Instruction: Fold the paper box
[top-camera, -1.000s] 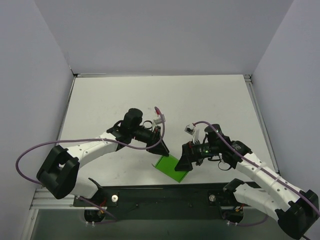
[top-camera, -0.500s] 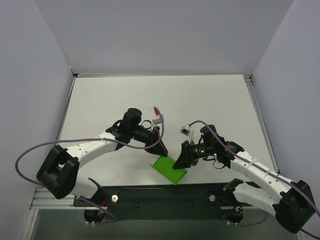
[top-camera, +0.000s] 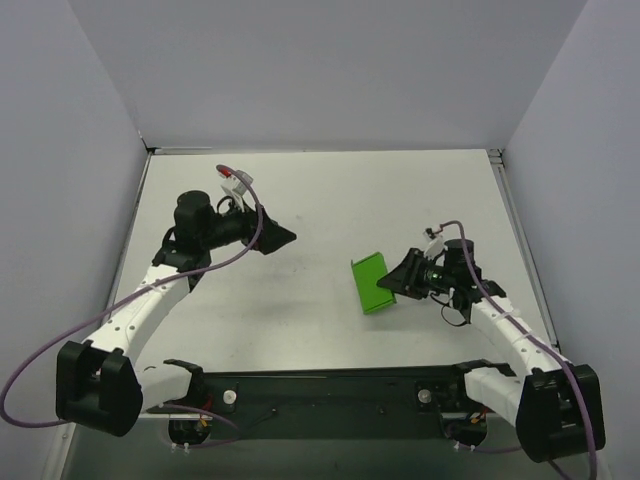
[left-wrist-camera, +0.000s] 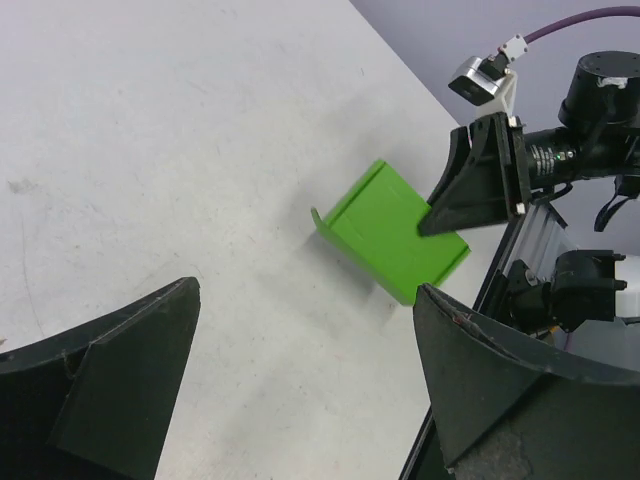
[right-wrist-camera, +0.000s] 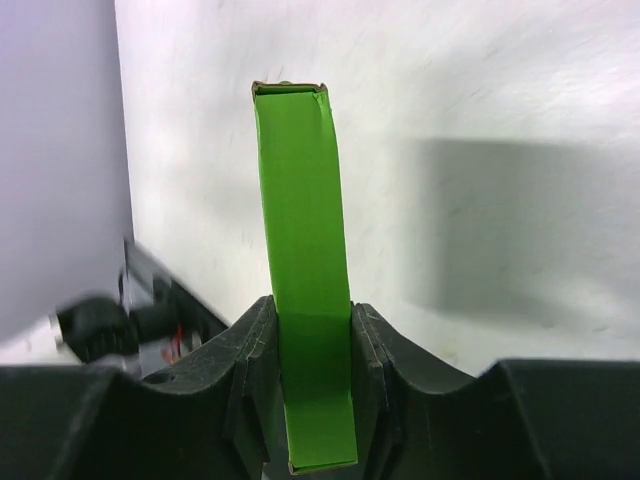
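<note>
White worktop closed in by pale grey walls carries the scene, and the paper box sits right of centre over it, a bright green card piece folded into a slim block. From the right wrist it shows edge-on as a narrow upright strip; from the left wrist it shows a broad green face with a crease along one long side and a small flap turned up at the end farthest from the grip. Its shadow falls on the surface beside it, and whether any corner touches the worktop cannot be told. The right pincer is clenched on the box, one dark finger against each flat face at the end nearest the arm, so most of the card juts out past the fingertips toward the middle of the worktop. The left pincer hangs over the left half of the worktop, well apart from the box, its fingers spread wide and gripping nothing. A purple cable loops over the left wrist, and a black rail runs along the near edge between the two arm bases.
</note>
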